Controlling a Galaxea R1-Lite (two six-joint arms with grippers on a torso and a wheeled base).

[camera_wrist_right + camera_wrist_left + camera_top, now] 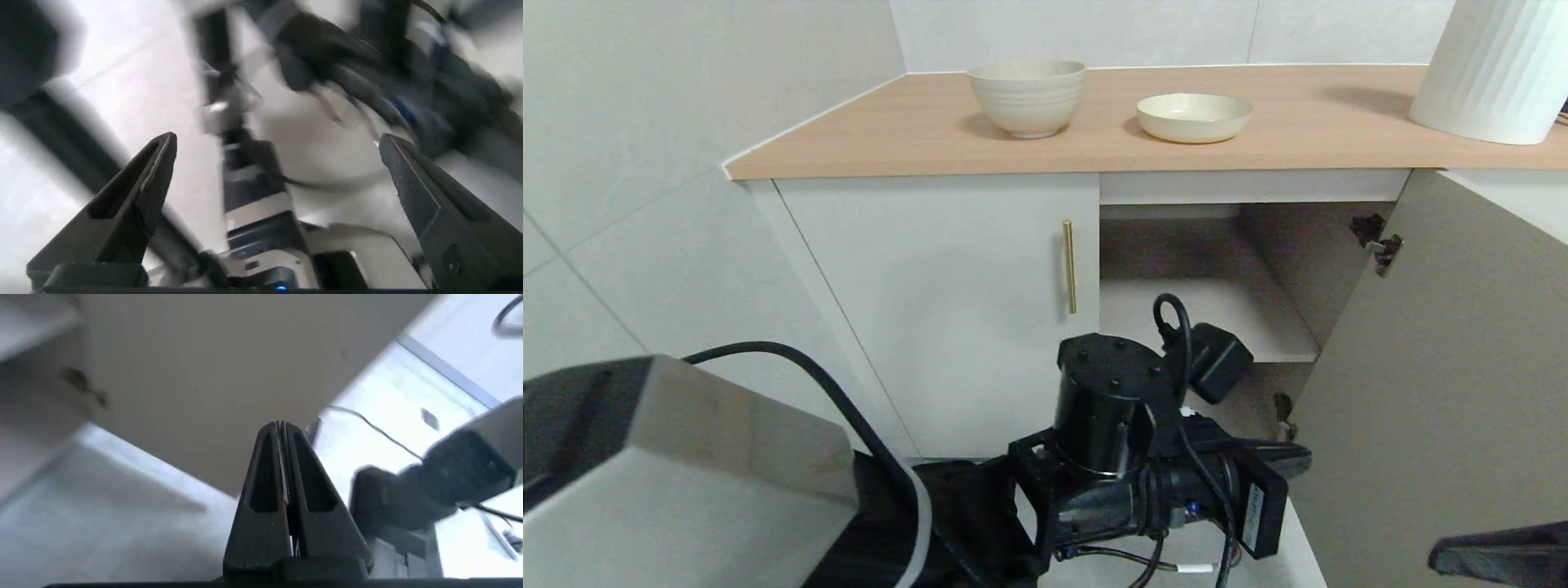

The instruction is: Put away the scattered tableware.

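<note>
Countertop of light wood-grain laminate (pixel 915 131) runs along the white tiled wall and carries 3 vessels. Furthest left stands a deep cream bowl with fine horizontal ribs around its rounded wall (pixel 1027 96); from this angle its inside is hidden. Just to its right, apart from it, sits a shallow cream dish with a low, smooth rim (pixel 1194 117), and its matte inside shows nothing but plain surface. Well to the right, at the edge of the head view, stands a tall white cylindrical container with vertical fluting (pixel 1494 69), its top cut off, so its contents cannot be told.

Beneath the counter is a pale grey cabinet. Its left door (pixel 939 302) is closed, flat and matte, with a slim brass bar handle (pixel 1069 266) set upright near its right edge. To the right of the handle the compartment stands open, showing 1 flat pale shelf (pixel 1217 322) and plain side walls. A dark metal hinge (pixel 1379 242) joins the compartment to the open right door (pixel 1445 384), which swings out toward the camera.

The left gripper (pixel 280 429) hangs low before the open door, its 2 dark tapered fingers pressed together with nothing between them. The right gripper (pixel 276 140) has its 2 dark wedge-shaped fingers spread wide, holding nothing.
</note>
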